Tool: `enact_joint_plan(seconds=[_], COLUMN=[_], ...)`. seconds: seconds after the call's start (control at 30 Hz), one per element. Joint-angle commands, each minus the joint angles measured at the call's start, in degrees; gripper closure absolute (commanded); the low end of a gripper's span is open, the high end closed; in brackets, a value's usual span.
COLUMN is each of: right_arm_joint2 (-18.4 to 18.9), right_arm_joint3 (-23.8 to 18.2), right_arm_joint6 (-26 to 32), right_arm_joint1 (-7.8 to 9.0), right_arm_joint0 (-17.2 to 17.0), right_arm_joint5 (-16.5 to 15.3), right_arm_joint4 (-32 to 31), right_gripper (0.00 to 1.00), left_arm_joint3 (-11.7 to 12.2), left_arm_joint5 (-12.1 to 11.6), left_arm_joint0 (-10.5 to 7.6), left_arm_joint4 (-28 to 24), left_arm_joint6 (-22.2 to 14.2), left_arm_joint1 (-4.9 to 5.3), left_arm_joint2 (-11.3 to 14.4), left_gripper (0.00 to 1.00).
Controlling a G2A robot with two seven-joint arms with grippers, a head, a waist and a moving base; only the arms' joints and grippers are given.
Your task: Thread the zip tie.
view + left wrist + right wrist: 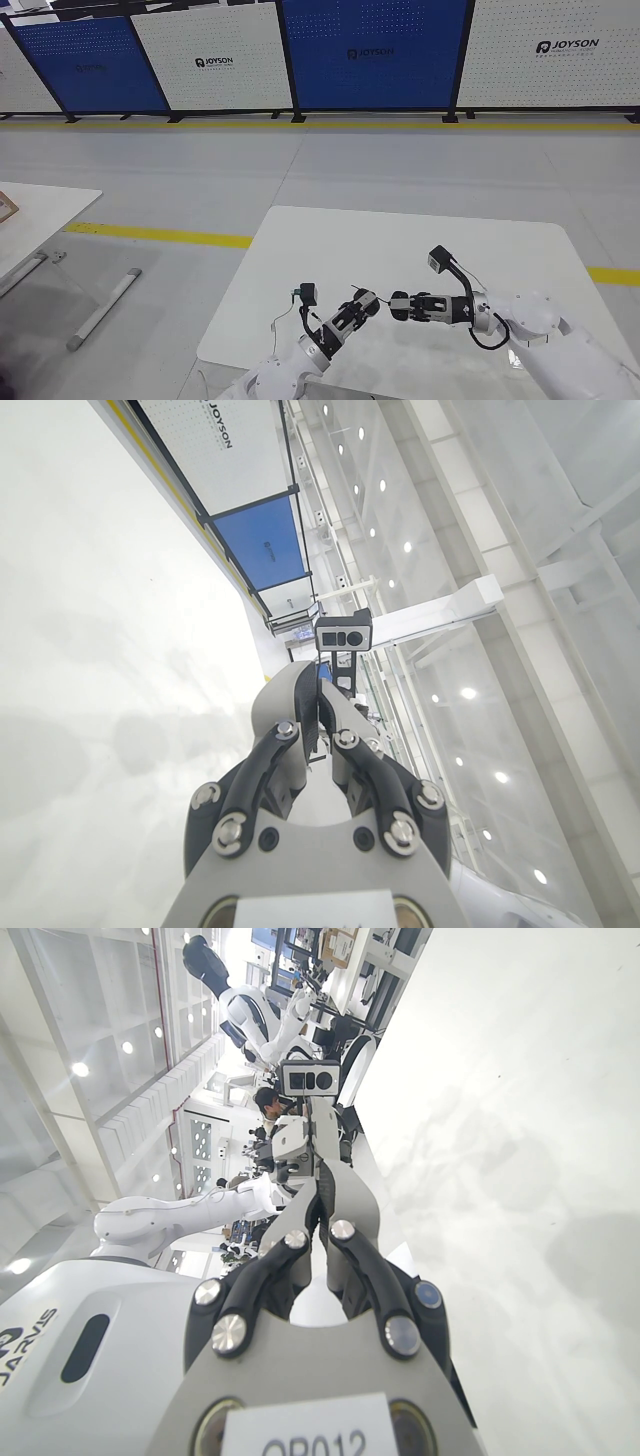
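Above the front of the white table [420, 240] my two grippers meet tip to tip. My left gripper [368, 302] [317, 687] is shut; a thin black strip, apparently the zip tie [354, 291] [318, 758], sticks out beside its fingers and crosses the gap behind them. My right gripper [399, 306] [317, 1188] is shut too, pads pressed together, pointing straight at the left one. I cannot tell whether anything thin is pinched in it.
The right arm's wrist camera [343, 636] stands just behind the meeting point, and the left arm's camera [309, 1078] faces it. A second white table [40, 215] stands to the far left across bare floor. Blue and white partition panels [370, 50] line the back.
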Motion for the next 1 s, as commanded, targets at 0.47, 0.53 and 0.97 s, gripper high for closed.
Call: enact_joint_plan(seconds=[0.47, 0.53, 0.97], right_arm_joint2=[8.1, 10.3, 13.7], right_arm_joint3=[-3.1, -4.4, -6.8], right_arm_joint6=[-2.7, -3.0, -3.5], right_arm_joint1=[2.18, 2.88, 3.88], right_arm_joint0=[-6.9, -8.9, -12.0], right_arm_joint5=[-2.5, -3.0, -3.6], right_arm_joint4=[0.3, 0.1, -0.4], right_gripper=[0.00, 0.00, 0.00], left_arm_joint3=[-0.3, -0.5, -1.0], left_arm_joint5=[2.8, 3.8, 6.5], left_arm_joint0=[0.65, 0.91, 0.18], left_arm_joint4=[2.7, 3.0, 1.1], left_arm_joint6=[4.9, 6.2, 9.9], left_arm_joint1=[-0.74, -0.93, -1.90], left_arm_joint2=[0.0, 0.4, 1.9], left_gripper=[1.00, 1.00, 1.00])
